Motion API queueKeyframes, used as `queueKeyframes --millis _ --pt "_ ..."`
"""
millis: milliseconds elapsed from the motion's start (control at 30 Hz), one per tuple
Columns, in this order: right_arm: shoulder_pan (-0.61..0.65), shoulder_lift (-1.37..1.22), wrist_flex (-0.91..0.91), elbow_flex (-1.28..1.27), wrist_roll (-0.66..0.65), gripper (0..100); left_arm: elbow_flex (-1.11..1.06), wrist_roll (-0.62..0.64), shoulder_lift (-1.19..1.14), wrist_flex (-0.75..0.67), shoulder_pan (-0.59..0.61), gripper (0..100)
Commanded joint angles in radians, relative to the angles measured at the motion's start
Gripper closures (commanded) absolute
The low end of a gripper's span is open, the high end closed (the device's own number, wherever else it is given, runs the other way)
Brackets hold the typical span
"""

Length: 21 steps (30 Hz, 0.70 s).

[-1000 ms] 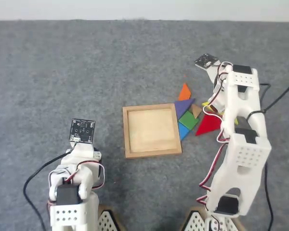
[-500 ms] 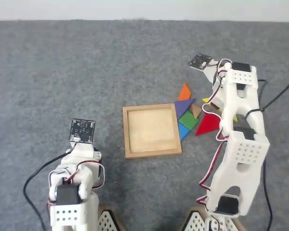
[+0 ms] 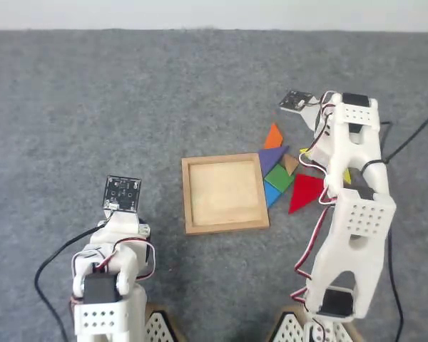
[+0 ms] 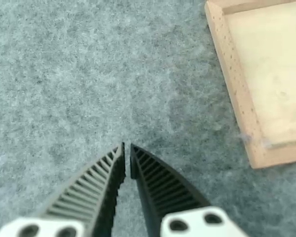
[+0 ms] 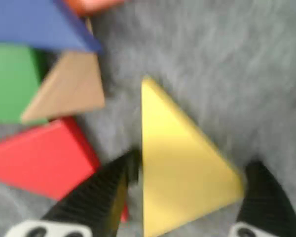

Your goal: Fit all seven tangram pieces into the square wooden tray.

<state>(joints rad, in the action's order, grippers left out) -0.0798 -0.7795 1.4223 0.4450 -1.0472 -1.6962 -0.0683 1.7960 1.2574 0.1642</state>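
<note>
Right wrist view: the right gripper point(image 5: 193, 165), jaws spread, straddles the yellow triangle point(image 5: 180, 168) outside the square wooden tray point(image 3: 187, 196), beyond the red triangle point(image 5: 39, 158); closing squarely on its edges should prevent twisting.

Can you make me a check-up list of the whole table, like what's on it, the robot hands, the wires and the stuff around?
Surface: grey mat, flat.
Job's things: wooden tray empty; orange piece, purple piece, green piece, blue piece, tan piece, red piece and yellow piece lie outside it, on the right arm's side.
Clutter: nothing seen.
Grippers: left gripper shut over bare mat by the tray's corner; right gripper open, a finger on either side of the yellow piece.
Cables: black cables trail from both arms.
Surroundings: pale wall behind the mat.
</note>
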Motion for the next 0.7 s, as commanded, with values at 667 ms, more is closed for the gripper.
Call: queueKeyframes --millis 667 --pt "-0.021 0.228 0.147 0.025 0.281 99.1 0.012 -0.002 0.020 0.003 -0.002 98"
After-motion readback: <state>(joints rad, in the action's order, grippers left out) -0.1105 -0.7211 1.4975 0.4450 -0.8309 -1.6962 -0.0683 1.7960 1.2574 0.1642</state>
